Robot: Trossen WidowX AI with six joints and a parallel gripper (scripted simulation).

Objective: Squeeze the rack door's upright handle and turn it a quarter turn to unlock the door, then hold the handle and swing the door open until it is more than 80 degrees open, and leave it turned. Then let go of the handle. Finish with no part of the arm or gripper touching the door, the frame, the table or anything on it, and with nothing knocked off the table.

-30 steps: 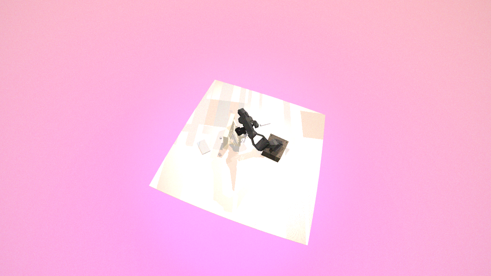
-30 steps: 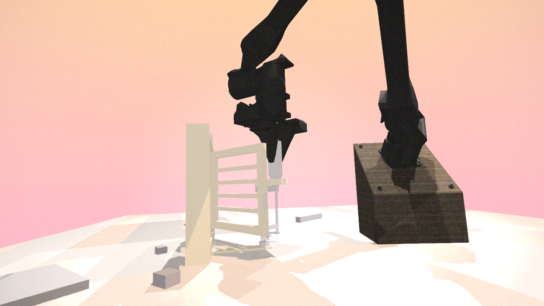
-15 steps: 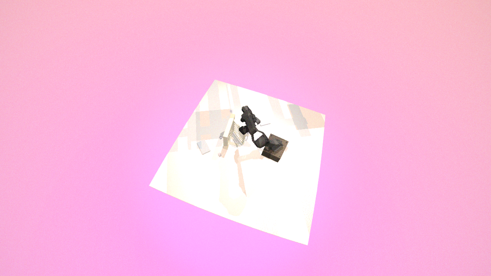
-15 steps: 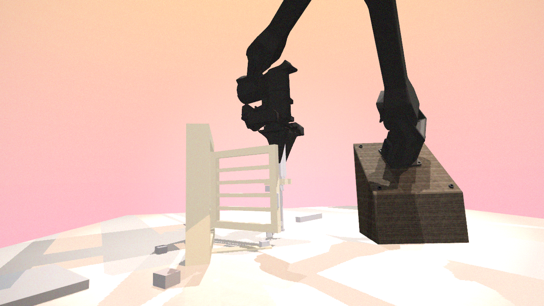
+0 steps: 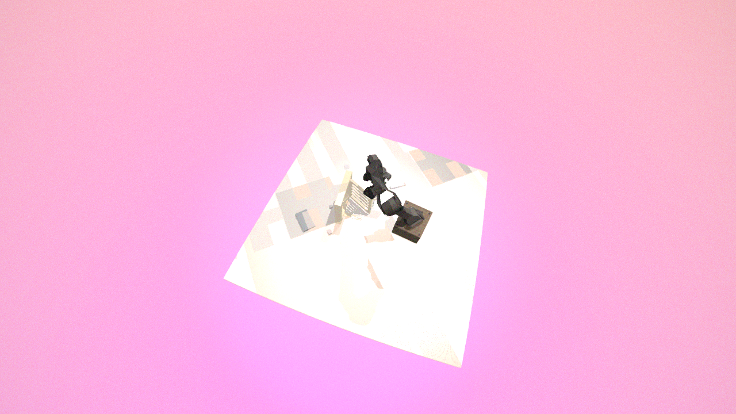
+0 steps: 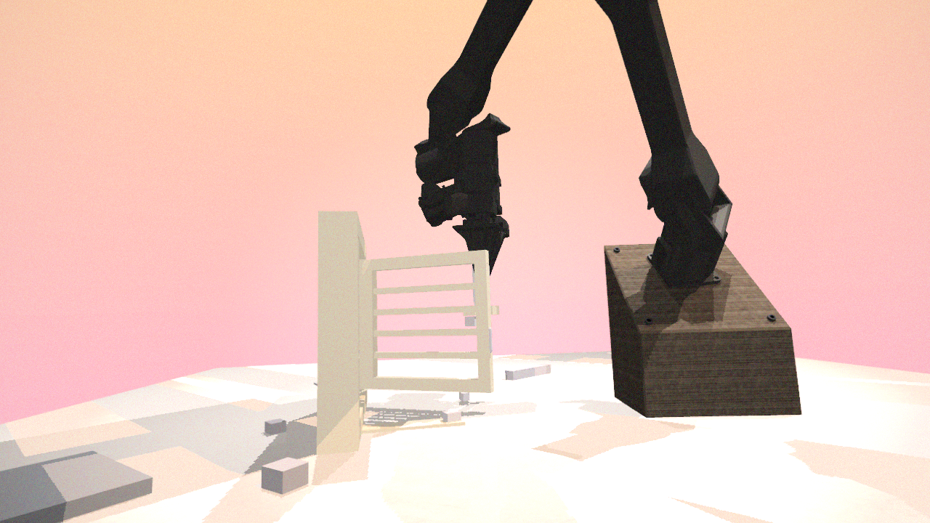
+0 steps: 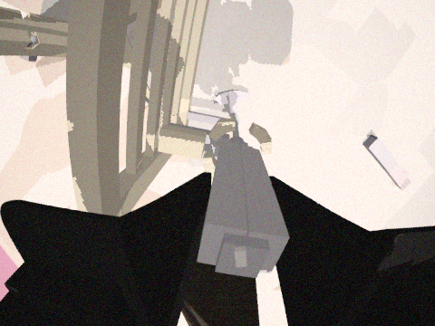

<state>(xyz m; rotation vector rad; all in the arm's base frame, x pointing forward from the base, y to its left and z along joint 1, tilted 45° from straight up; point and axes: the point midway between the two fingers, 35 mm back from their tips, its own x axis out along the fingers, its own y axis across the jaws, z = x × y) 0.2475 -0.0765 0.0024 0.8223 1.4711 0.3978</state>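
The cream rack door (image 6: 483, 338) (image 7: 111, 81) stands swung far out from its frame (image 6: 337, 325) (image 5: 338, 203), its barred face towards the exterior camera. I cannot read its exact angle. My gripper (image 7: 237, 183) is shut on the grey upright handle (image 7: 245, 199), with one black finger on each side. In the exterior view the fingers reach down behind the door's free edge, which hides the handle's grip. How far the handle is turned is unclear. A cream bracket end (image 6: 495, 310) sticks out past the door edge.
The arm's wooden base block (image 6: 721, 373) (image 5: 410, 234) stands to the right. A pale bar (image 6: 527, 372) (image 7: 388, 160) lies beyond the door. Small grey blocks (image 6: 285, 475) (image 6: 275, 426) and a flat grey slab (image 6: 97, 478) (image 5: 304, 220) lie near or behind the frame.
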